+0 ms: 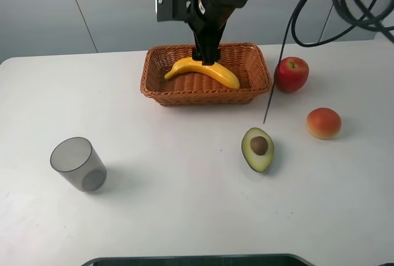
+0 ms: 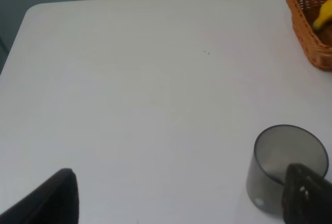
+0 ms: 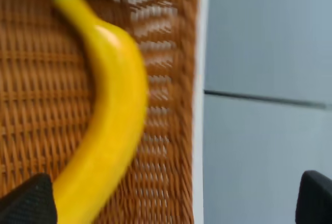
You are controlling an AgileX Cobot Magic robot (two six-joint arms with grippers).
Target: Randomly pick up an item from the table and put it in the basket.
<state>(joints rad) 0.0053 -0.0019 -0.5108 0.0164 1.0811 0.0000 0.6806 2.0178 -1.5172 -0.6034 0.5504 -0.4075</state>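
The yellow banana lies inside the wicker basket at the back middle of the white table. My right gripper is up over the basket, above the banana's middle. In the right wrist view its fingertips stand wide apart, so this gripper is open, with the banana on the basket weave beside one finger. My left gripper is open and empty over the table's left part. The basket corner and the banana's end also show in that view.
A translucent grey cup stands at the front left, close to my left gripper's finger. A halved avocado, a red apple and an orange-red fruit lie right of the basket. A cable hangs over the avocado.
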